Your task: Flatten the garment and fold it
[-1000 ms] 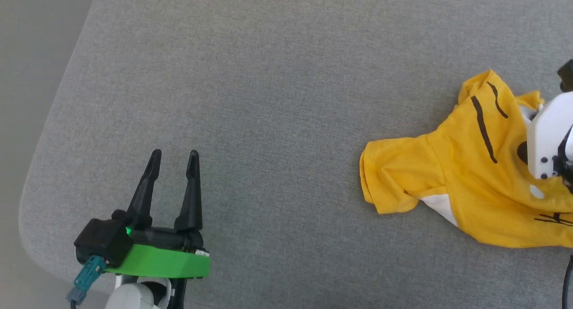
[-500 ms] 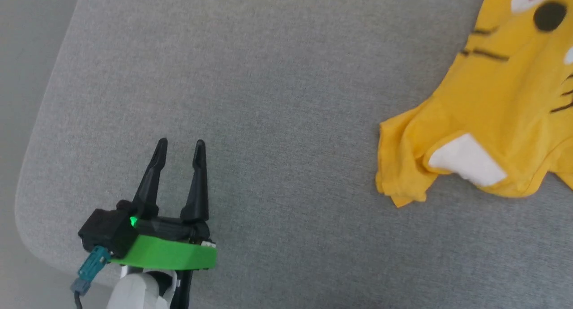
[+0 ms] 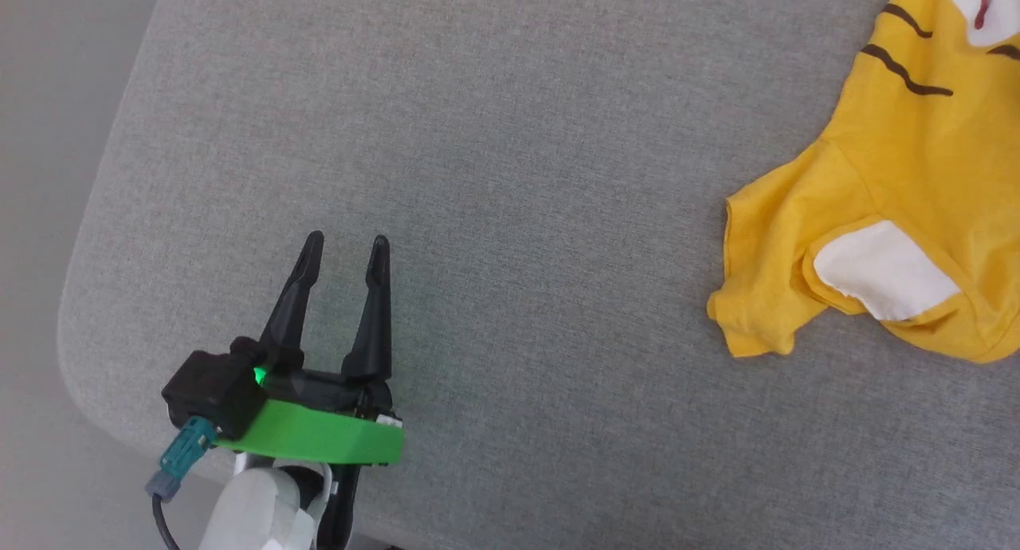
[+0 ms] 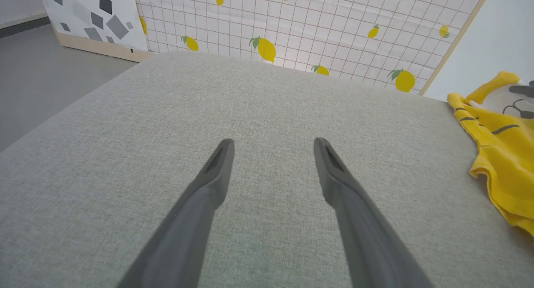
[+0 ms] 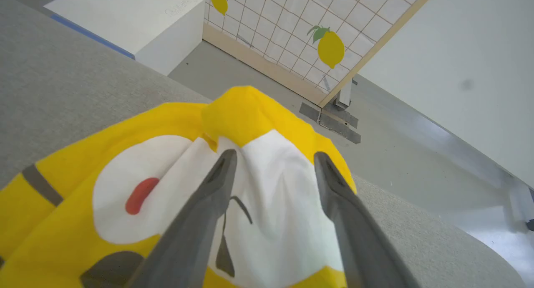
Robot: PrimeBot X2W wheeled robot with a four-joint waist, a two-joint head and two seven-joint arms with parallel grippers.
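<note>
The garment [image 3: 900, 159], a bright yellow T-shirt with black stripes and a white patch, lies rumpled at the right edge of the head view, one sleeve pointing left. In the right wrist view the garment [image 5: 175, 121] shows its white muzzle and a red cheek. There my right gripper [image 5: 274, 153] is open just above the white fabric, one finger on each side of a raised fold. My left gripper [image 3: 347, 237] is open with nothing in it at the lower left, far from the shirt. The left wrist view has the left gripper [image 4: 273, 140] and the garment [image 4: 500, 154].
A grey fabric surface [image 3: 510, 135] carries everything; its rounded left edge drops to grey floor [image 3: 48, 135]. Beyond the far edge stand a lemon-printed grid panel [image 4: 313, 25] and a white box [image 5: 125, 21].
The head view has shifted. The shirt has been pulled to the far right and lies more spread out, white patch up. The right forearm has left the head view. The left gripper stays open.
</note>
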